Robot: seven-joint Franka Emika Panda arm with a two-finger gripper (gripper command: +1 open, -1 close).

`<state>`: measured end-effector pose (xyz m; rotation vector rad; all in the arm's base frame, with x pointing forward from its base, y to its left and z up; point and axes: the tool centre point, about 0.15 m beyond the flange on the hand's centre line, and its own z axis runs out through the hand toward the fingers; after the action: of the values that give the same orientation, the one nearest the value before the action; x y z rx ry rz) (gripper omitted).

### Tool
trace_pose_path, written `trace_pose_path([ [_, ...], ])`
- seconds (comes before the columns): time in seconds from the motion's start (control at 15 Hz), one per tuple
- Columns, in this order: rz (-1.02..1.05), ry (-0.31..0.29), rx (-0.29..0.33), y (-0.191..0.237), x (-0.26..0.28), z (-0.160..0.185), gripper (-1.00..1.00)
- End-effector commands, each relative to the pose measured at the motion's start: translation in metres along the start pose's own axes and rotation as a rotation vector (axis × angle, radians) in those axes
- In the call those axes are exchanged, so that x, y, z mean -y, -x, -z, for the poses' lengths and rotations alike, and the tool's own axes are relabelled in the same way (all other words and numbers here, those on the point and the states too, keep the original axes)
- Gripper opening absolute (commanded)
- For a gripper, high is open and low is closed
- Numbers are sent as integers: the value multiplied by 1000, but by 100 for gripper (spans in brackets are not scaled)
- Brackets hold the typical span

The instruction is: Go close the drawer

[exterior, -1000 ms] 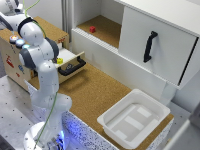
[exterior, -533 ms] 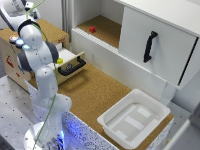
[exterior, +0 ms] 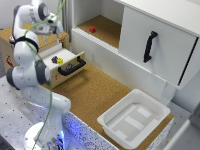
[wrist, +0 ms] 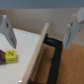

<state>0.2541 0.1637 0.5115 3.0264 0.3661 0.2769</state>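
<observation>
Now the fingers [wrist: 44, 31], spread apart and empty, hover above the open drawer [exterior: 67, 64], its handle [wrist: 54, 54] lying between them lower in the wrist frame.

Surface: cork-topped bench [exterior: 95, 92] | on it: white plastic tub [exterior: 134, 118] near the exterior view's right | shelf: red block [exterior: 92, 29]

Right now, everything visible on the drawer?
The drawer is a small light-wood box with pale inner walls and a horizontal black bar handle on its front. It stands pulled open from the wooden unit at the exterior view's left, above the cork floor. Inside lie a yellow block and a darker item beside it. Nothing grips it.
</observation>
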Motion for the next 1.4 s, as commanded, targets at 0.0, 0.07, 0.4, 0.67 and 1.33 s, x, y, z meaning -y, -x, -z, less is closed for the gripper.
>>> trace_pose_path([
  [0.0, -161, -161, -88, 16, -67, -77, 100],
  [0.07, -202, -182, -71, 13, -73, -97, 100],
  [0.4, -257, -167, -41, -8, -83, -144, -100],
  [0.67, -253, -147, -13, -22, -104, -166, -100],
  [1.33, -196, -213, 37, -47, -91, -218, -100],
])
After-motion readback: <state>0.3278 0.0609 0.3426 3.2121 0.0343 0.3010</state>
